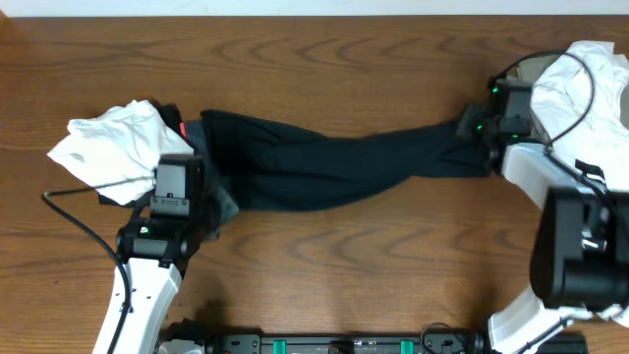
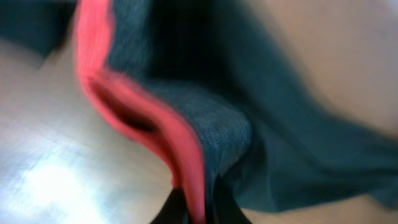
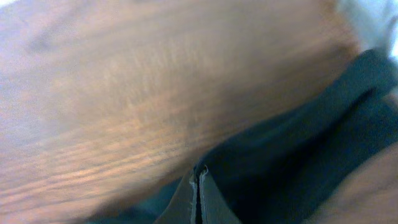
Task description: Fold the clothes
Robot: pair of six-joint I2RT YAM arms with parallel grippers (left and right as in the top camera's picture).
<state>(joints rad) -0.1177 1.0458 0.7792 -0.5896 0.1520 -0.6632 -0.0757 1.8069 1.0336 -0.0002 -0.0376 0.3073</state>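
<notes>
Long black pants (image 1: pixel 324 162) lie stretched across the table between my two grippers. My left gripper (image 1: pixel 208 187) is at their waist end. In the left wrist view it (image 2: pixel 196 211) is shut on the red waistband (image 2: pixel 180 137), with dark cloth (image 2: pixel 298 143) hanging beside it. My right gripper (image 1: pixel 467 128) is at the leg end. In the right wrist view its jaws (image 3: pixel 199 180) are pressed together with the edge of the black pants (image 3: pixel 298 143) pinched at their tips.
A crumpled white garment (image 1: pixel 113 147) lies left of the waistband, right by my left arm. A pile of white clothes (image 1: pixel 590 88) sits at the far right behind my right arm. The brown wooden table (image 1: pixel 324 59) shows behind and in front of the pants.
</notes>
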